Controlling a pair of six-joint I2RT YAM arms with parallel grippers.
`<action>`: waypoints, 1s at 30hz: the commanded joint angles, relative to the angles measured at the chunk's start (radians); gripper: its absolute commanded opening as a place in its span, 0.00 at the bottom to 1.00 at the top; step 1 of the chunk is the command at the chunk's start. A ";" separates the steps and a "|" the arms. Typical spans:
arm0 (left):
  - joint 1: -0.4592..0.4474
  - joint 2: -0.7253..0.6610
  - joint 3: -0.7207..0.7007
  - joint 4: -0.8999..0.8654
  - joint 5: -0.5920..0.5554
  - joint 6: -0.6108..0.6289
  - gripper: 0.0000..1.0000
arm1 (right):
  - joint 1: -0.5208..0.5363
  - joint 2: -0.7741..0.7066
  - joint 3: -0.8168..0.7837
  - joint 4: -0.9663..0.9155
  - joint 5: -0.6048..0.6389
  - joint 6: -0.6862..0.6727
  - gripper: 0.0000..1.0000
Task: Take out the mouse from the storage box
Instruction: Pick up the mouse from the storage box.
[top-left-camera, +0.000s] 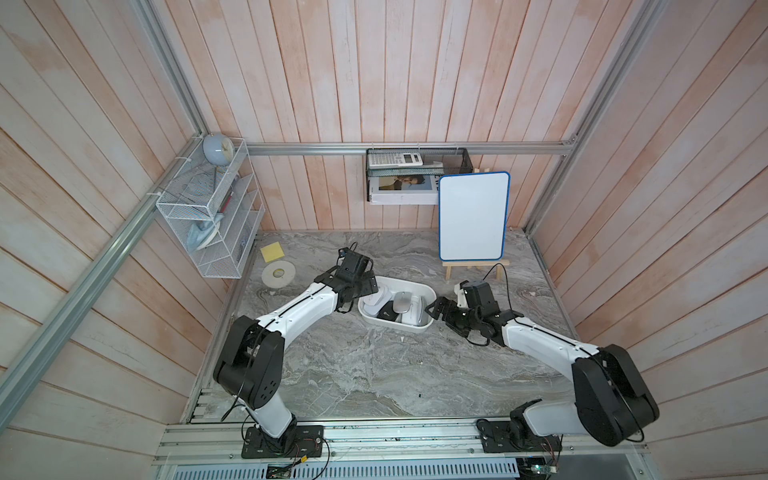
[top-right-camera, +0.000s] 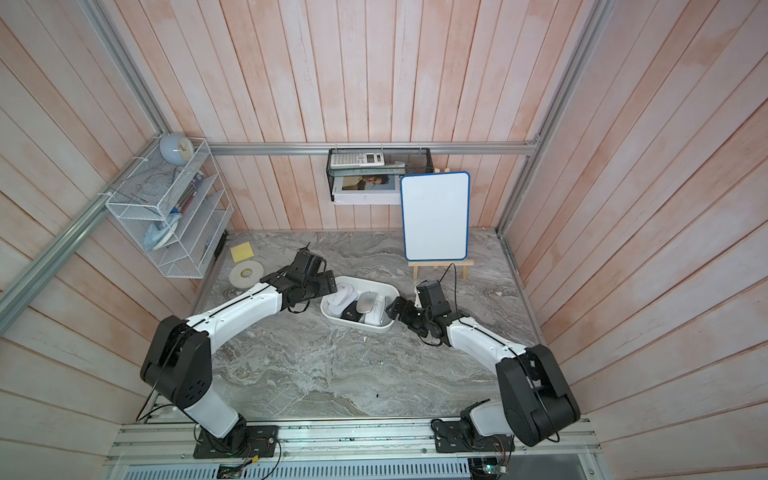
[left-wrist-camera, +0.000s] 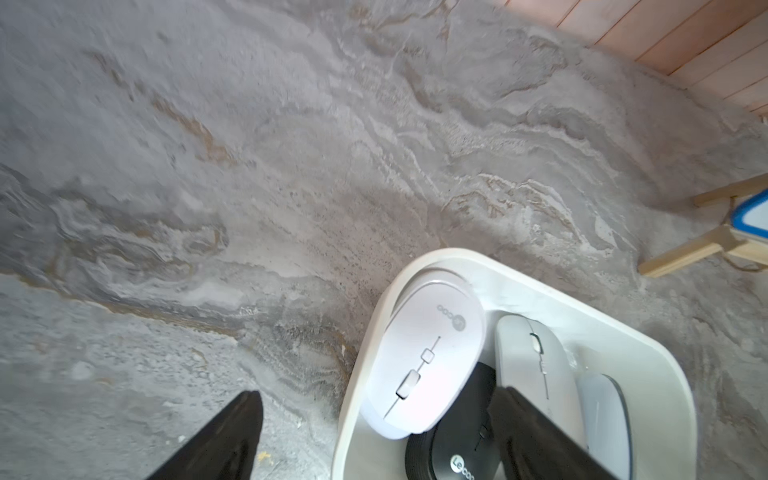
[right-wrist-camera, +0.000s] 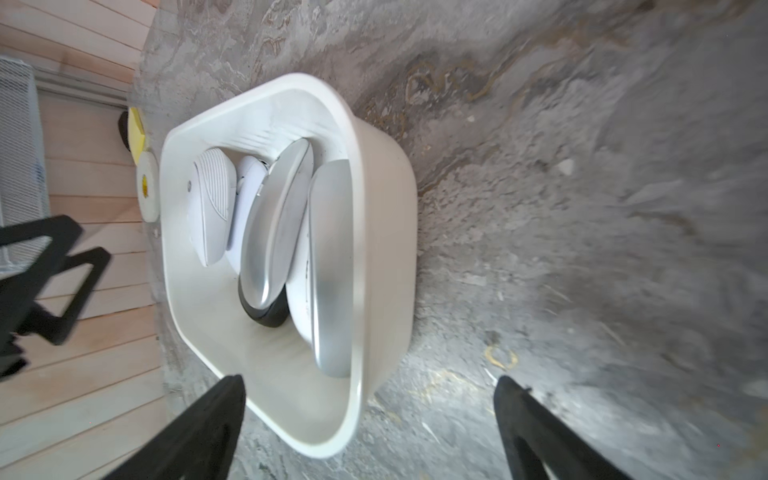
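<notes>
Marble tabletop, pink plank walls

One storage box. In it one black mouse, at least four white or silver mice; stacked, exact count unclear

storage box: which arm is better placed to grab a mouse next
Probably left. The left gripper hangs over the end of the storage box, with the white mouse framed by its open jaws. The right gripper, also open, straddles the box's corner wall, no mouse between.
</notes>
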 joint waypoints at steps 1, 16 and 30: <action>-0.072 0.013 0.098 -0.134 -0.033 0.094 0.92 | 0.005 -0.068 -0.015 -0.146 0.144 -0.146 0.97; -0.221 0.331 0.445 -0.385 0.024 0.124 1.00 | 0.004 -0.316 -0.141 -0.149 0.317 -0.334 0.97; -0.222 0.490 0.563 -0.426 0.064 0.108 0.98 | 0.004 -0.455 -0.260 -0.015 0.339 -0.342 0.97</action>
